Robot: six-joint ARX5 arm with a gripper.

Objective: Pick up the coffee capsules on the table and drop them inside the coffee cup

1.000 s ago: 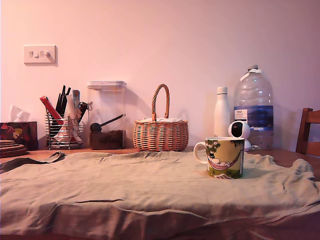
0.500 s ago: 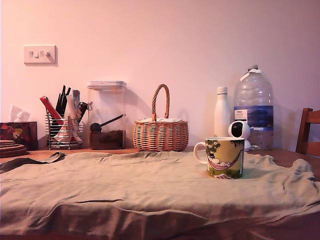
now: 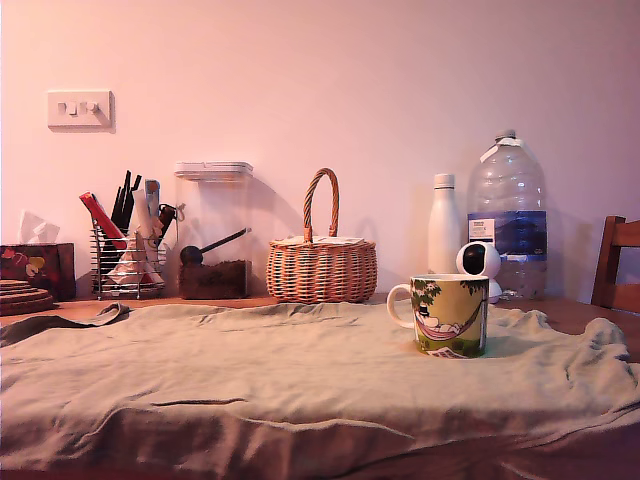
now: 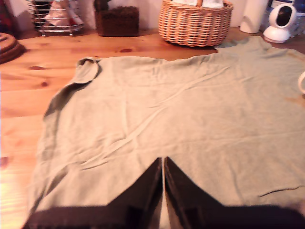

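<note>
The coffee cup, a mug with a yellow-green cartoon print and a white handle, stands upright on the olive-beige cloth toward the exterior view's right. Only a sliver of its white handle shows at the edge of the wrist view. My gripper appears only in the wrist view, hovering over the cloth. Its two dark fingers meet at the tips, shut, with nothing visible between them. No coffee capsules show in either view. The wooden table is bare beside the cloth.
Along the wall stand a wicker basket, a clear canister, a wire utensil rack, a white bottle, a large water bottle and a small white camera. Stacked coasters and a chair back sit at the sides.
</note>
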